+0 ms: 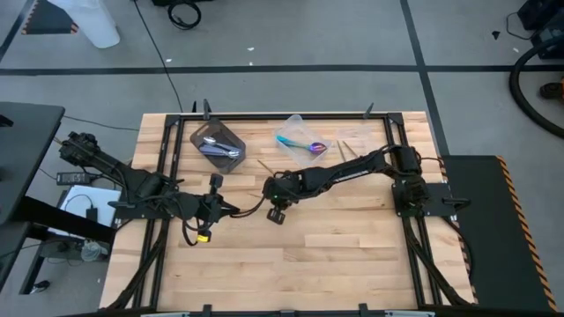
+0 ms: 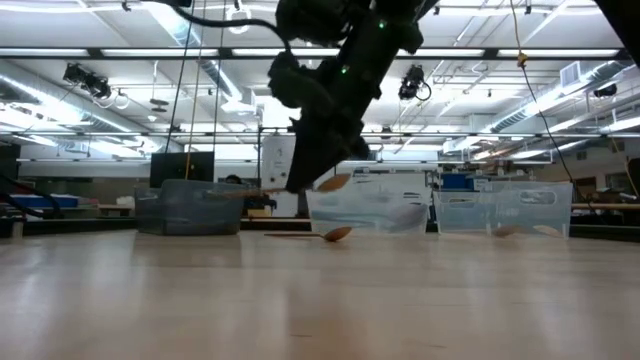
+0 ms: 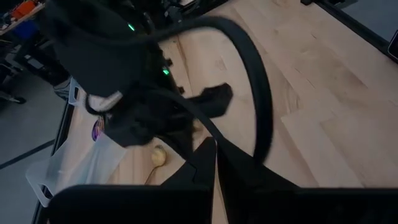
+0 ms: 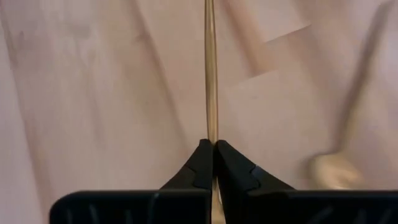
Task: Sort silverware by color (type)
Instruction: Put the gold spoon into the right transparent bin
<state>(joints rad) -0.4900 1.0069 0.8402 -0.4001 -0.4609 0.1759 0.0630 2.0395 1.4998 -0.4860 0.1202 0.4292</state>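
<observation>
So the right claw [image 4: 213, 163] is pinched tight on a gold spoon's [image 4: 211, 74] handle, lifted just off the table [image 1: 352, 255] near its middle, presumably to carry it to its own pile. Another gold spoon [image 2: 335, 234] lies on the wood below. The dark tub [image 1: 218, 142] has the silver ones, the clear tub [image 1: 295, 123] the blue-purple ones (both by the far edge). The left claw [image 1: 214, 182] waits shut, empty, toward the left edge.
</observation>
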